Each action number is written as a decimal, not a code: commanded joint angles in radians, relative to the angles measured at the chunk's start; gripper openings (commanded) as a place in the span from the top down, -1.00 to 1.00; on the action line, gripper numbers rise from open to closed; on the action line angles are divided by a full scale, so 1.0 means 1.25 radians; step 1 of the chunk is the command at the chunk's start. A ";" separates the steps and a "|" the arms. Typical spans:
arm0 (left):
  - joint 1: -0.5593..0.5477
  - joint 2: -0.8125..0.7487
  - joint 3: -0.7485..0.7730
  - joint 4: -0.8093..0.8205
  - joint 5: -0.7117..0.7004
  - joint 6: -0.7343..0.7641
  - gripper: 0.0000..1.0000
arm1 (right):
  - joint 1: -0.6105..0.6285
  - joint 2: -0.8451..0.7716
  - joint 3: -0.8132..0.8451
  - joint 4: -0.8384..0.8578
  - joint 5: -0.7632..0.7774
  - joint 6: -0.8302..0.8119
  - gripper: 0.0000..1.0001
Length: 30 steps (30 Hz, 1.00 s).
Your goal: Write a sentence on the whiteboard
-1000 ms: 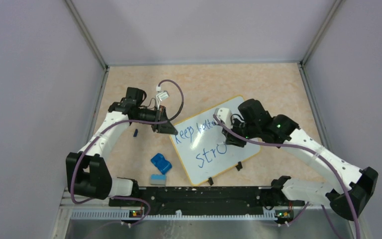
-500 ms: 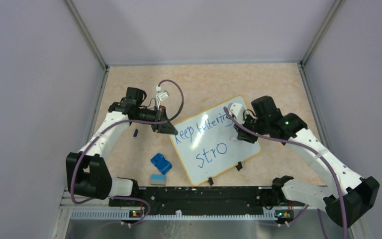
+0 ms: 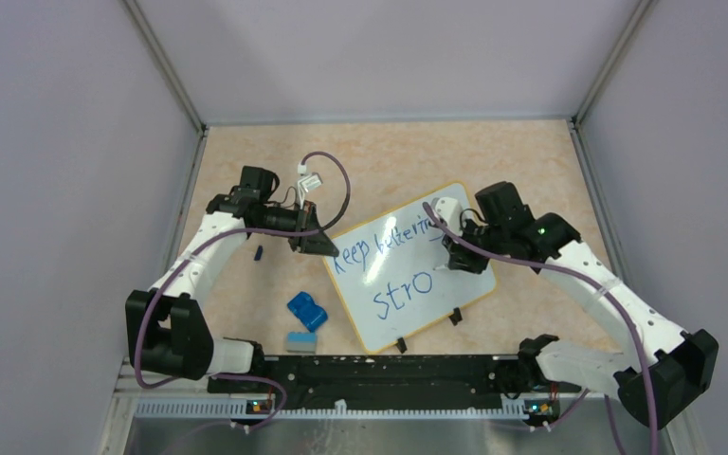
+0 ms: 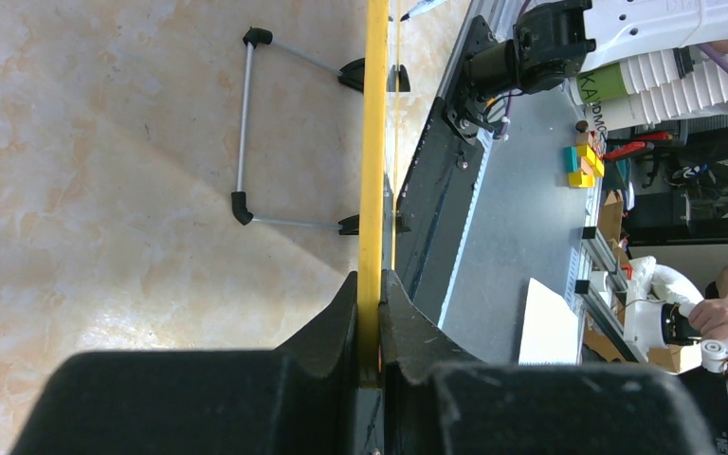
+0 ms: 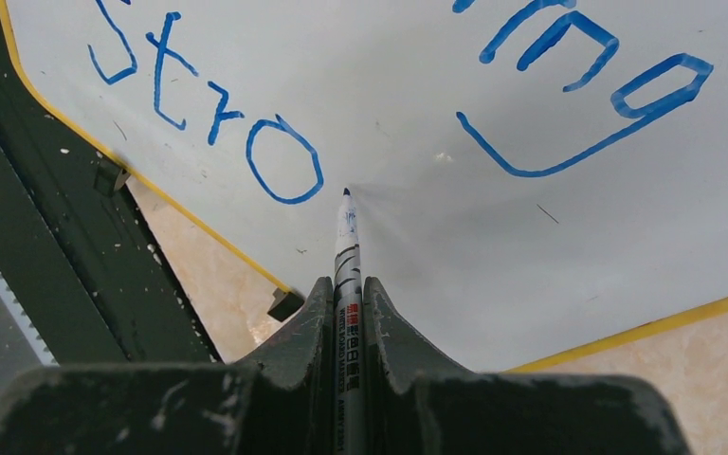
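The whiteboard (image 3: 393,327) lies tilted on the table, white with a yellow rim (image 4: 373,142). The sentence (image 3: 384,245) is in blue: an upper line reading roughly "keep bettering" and below it "stro" (image 5: 209,104). My left gripper (image 3: 320,245) is shut on the board's left corner, with the rim pinched between its jaws (image 4: 371,284). My right gripper (image 3: 457,260) is shut on a white marker (image 5: 347,246). The marker's tip sits just right of the "o", at or barely above the surface; I cannot tell which.
A blue object (image 3: 307,311) and a small grey-blue block (image 3: 300,341) lie left of the board near the front. A small dark piece (image 3: 259,252) lies under the left arm. The board's wire stand (image 4: 243,142) shows behind it. A black rail (image 3: 389,370) runs along the near edge, and walls enclose the table.
My right gripper, holding the marker, drew back to the right from the lower word, then edged slightly back toward it. The writing looks the same. The left arm has not moved.
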<state>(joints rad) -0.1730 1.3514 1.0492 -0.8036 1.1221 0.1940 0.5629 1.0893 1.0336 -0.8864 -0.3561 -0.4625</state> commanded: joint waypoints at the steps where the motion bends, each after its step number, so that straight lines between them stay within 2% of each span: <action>1: -0.012 0.016 -0.009 0.016 -0.077 0.049 1.00 | 0.007 0.004 0.007 0.033 0.002 0.002 1.00; 19: -0.012 0.020 -0.009 0.016 -0.075 0.049 1.00 | 0.019 -0.009 -0.040 0.009 0.022 -0.007 1.00; 30: -0.013 0.020 -0.006 0.016 -0.072 0.050 1.00 | 0.074 0.013 -0.037 -0.004 0.066 -0.015 1.00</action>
<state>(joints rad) -0.1730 1.3514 1.0492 -0.8040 1.1217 0.1936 0.6308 1.0946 0.9871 -0.8989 -0.3107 -0.4694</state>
